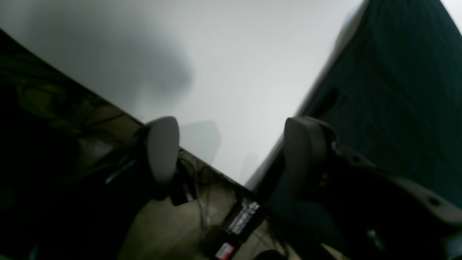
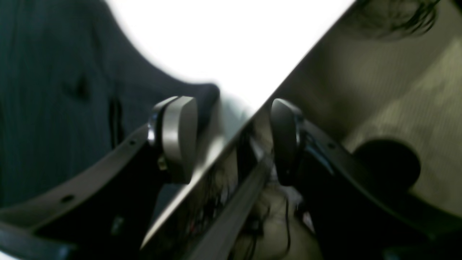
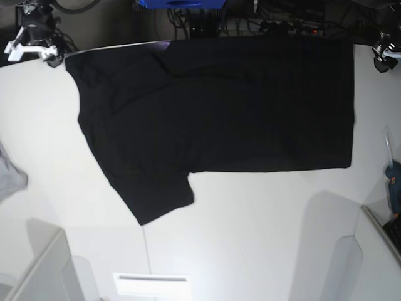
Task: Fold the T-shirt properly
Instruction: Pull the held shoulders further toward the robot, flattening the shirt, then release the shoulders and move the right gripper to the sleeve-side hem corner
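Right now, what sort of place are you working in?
Probably a lab workbench: a white table holding the T-shirt, cables and electronics behind its far edge, my grippers over the far corners.

- A robotics lab or test bench, not a home; a plain white worktable [image 3: 250, 238] fills the base view
- Along its far edge lie tangled black cables [image 3: 276, 22] and dark electronics; a blue box [image 3: 178, 4] sits among them
- My two grippers hover over the table's far corners
- Both wrist views show loose wiring [image 1: 202, 187] on a bare floor beyond the table's edge
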You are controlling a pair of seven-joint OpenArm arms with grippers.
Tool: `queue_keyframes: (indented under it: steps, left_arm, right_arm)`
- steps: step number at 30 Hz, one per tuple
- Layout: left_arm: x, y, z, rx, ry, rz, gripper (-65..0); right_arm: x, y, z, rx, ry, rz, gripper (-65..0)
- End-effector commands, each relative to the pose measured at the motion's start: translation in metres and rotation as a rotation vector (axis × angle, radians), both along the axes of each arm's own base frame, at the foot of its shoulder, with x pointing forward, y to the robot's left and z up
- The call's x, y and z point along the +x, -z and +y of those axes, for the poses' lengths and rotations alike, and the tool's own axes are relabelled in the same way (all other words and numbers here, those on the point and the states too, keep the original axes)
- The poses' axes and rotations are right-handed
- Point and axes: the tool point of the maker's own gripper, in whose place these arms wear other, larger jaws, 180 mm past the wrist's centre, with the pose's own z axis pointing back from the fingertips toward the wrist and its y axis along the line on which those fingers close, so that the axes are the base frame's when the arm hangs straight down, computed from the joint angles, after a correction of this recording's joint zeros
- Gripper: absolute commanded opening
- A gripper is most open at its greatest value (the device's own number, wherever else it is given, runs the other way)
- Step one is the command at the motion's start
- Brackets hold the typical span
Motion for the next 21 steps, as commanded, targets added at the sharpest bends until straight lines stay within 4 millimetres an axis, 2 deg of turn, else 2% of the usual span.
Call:
queue_keyframes:
  steps: [1,4,6,9,12,14,19,21]
  left_arm:
    - [0.009,-0.017,0.011,0.047,0.012,-0.035,-21.1]
    - [0.028,-0.028,0.016,0.067,0.02,-0.081,-21.1]
    - [0.04,-0.031,0.015,0.065,0.024,-0.115,-21.1]
    - [0.066,-0.031,0.002,0.045,0.072,-0.151,-21.2]
    - [0.092,-0.032,-0.01,0.037,0.138,-0.171,-23.2]
    - [0.106,-0.032,-0.018,0.028,0.176,-0.178,-31.6]
    - [0.128,-0.043,-0.02,0.038,0.189,-0.228,-65.0]
    - [0.131,-0.045,-0.014,0.072,0.181,-0.214,-65.0]
  right_arm:
    - [0.02,-0.016,-0.008,-0.05,-0.034,-0.065,-33.2]
    - [0.059,-0.028,-0.003,-0.071,-0.136,-0.119,-33.2]
    - [0.089,-0.036,0.01,-0.08,-0.223,-0.162,-33.2]
    - [0.131,-0.044,0.031,-0.07,-0.329,-0.22,-33.6]
    - [0.17,-0.041,0.044,-0.038,-0.397,-0.247,-33.6]
    - [0.191,-0.037,0.052,-0.016,-0.431,-0.254,-33.6]
    - [0.244,-0.038,0.068,0.007,-0.521,-0.262,-33.6]
    - [0.265,-0.037,0.071,0.017,-0.547,-0.252,-33.6]
